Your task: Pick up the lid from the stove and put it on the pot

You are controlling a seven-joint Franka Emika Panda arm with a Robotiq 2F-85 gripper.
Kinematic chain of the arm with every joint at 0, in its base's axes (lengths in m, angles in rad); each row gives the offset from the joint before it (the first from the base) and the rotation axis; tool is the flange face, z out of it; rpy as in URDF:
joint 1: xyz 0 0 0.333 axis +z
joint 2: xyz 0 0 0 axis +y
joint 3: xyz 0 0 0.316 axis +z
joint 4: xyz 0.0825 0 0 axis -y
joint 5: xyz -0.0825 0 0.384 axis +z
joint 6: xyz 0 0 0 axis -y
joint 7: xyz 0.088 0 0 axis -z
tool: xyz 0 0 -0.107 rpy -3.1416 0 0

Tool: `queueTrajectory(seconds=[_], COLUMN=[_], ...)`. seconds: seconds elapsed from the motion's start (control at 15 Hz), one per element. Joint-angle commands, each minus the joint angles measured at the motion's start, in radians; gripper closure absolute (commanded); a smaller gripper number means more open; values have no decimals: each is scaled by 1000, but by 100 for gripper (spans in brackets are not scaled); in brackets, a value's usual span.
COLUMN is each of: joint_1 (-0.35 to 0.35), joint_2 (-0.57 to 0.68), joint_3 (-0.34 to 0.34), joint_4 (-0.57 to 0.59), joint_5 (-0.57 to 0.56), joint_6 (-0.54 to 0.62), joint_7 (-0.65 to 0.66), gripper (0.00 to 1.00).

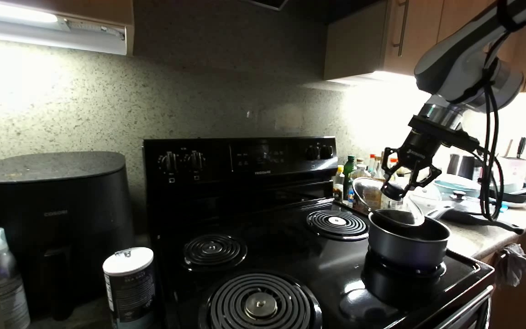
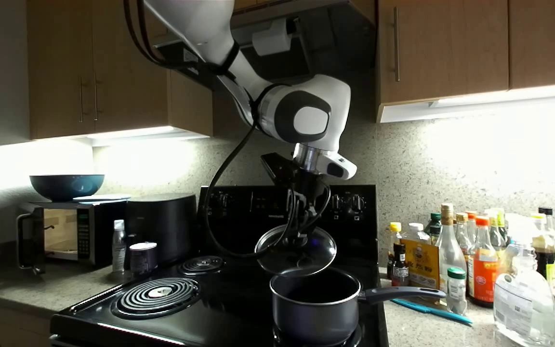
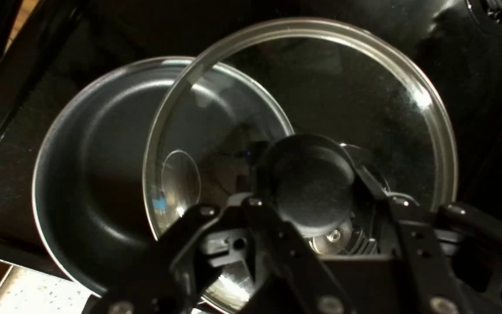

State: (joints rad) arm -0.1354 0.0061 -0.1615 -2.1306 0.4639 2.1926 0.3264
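My gripper (image 1: 395, 189) is shut on the dark knob of the glass lid (image 1: 412, 212). The wrist view shows the knob between the two fingers (image 3: 312, 179), with the clear lid (image 3: 342, 83) spread below. The lid hangs tilted in both exterior views, and its rim (image 2: 316, 255) overlaps the pot's back edge. Whether lid and pot touch cannot be told. The dark grey pot (image 1: 407, 246) stands uncovered on a front burner of the black stove (image 1: 290, 258). In the wrist view the lid covers only part of the pot's opening (image 3: 116, 152).
The pot's handle (image 2: 403, 293) points toward the counter with several bottles (image 2: 482, 265) and a teal knife (image 2: 434, 312). The stove's back panel (image 1: 244, 162) rises behind. Coil burners (image 1: 260, 304), a black cooker (image 1: 53, 219) and a white-capped jar (image 1: 130, 283) stand on the far side.
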Motion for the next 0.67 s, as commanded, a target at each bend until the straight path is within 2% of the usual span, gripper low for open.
queueTrajectory(seconds=[0.0, 0.13, 0.2, 0.27, 0.4, 0.47, 0.6], joint_1=[-23, -25, -24, -25, -24, -24, -28], joint_2=[-15, -13, 0, 1, 6, 9, 16], joint_3=[-12, -15, -14, -14, -13, -13, -18], joint_4=[-2, 2, 1, 1, 1, 1, 3], joint_5=[5, 27, 3, 3, 3, 3, -42], joint_6=[-14, -21, -4, -4, -4, -4, -15], joint_7=[54, 59, 31, 32, 32, 32, 68], gripper=[77, 77, 77, 52, 52, 77, 77])
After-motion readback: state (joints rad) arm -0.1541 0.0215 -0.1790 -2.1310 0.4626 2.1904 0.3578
